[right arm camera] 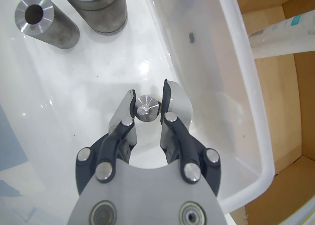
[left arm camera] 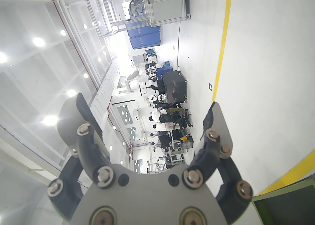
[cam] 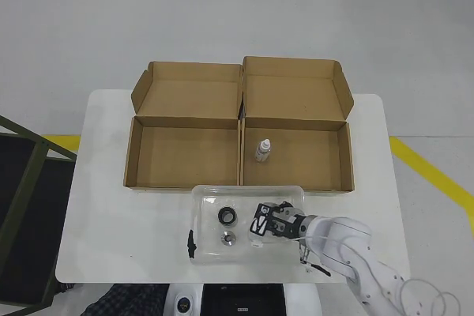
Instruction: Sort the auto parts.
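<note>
In the clear plastic tray (right arm camera: 221, 63), the right gripper (right arm camera: 148, 102) clamps a small round metal stud (right arm camera: 147, 112) by its rim; that curved hold could let it slip on lifting.

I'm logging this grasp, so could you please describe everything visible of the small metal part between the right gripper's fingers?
The small metal part is a shiny silver round piece, apparently machined steel, seen end-on: a disc face with a narrower stub at its centre. The right gripper is shut on it, its black-lined fingers against opposite sides. It is inside the clear plastic bin, gripped well above the floor; contact with the floor cannot be told.
</note>
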{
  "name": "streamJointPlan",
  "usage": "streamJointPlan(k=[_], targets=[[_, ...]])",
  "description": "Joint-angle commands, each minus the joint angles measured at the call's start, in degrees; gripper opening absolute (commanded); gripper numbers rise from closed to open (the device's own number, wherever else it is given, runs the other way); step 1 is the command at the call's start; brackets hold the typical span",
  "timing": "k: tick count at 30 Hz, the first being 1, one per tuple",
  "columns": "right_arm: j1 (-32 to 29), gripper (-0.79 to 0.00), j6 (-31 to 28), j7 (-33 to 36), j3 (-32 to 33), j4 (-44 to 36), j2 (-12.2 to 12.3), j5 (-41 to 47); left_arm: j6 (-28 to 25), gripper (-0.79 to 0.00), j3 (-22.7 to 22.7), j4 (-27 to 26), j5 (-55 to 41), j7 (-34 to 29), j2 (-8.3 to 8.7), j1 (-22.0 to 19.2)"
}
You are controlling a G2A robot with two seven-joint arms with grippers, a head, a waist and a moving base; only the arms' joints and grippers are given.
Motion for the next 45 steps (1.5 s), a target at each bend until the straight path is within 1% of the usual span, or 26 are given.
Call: streamJointPlan(k=[1, 7, 14, 21, 27, 33, 45], targets=[[-0.27, -0.785, -0.21, -0.24, -0.06, -1.13, 0.06, 0.08, 0.0, 0.0, 0.0, 0.0, 0.0, 0.0, 0.0, 0.0], [-1.3, -0.785, -1.03, -2.26, -0.05, -3.91, 0.28, 0.96, 0.0, 0.0, 0.0, 0.0, 0.0, 0.0, 0.0, 0.0], [-1.93, -0.785, -1.24, -6.56, 0.7, -4.64, 0.49, 2.99, 0.0, 0.0, 0.0, 0.0, 0.0, 0.0, 0.0, 0.0], [-2.72, -0.785, 0.45, -10.69, 1.41, -5.77, 0.61, 4.0, 0.0, 0.0, 0.0, 0.0, 0.0, 0.0, 0.0, 0.0], [-3.32, -0.785, 2.23, -16.69, 3.26, -5.36, 0.58, 9.84, 0.0, 0.0, 0.0, 0.0, 0.0, 0.0, 0.0, 0.0], [-3.32, -0.785, 3.58, -21.1, 4.9, -5.22, 0.49, 16.6, 0.0, 0.0, 0.0, 0.0, 0.0, 0.0, 0.0, 0.0], [-1.73, -0.785, 4.34, -25.13, 7.13, -4.87, 0.26, 32.74, 0.0, 0.0, 0.0, 0.0, 0.0, 0.0, 0.0, 0.0]])
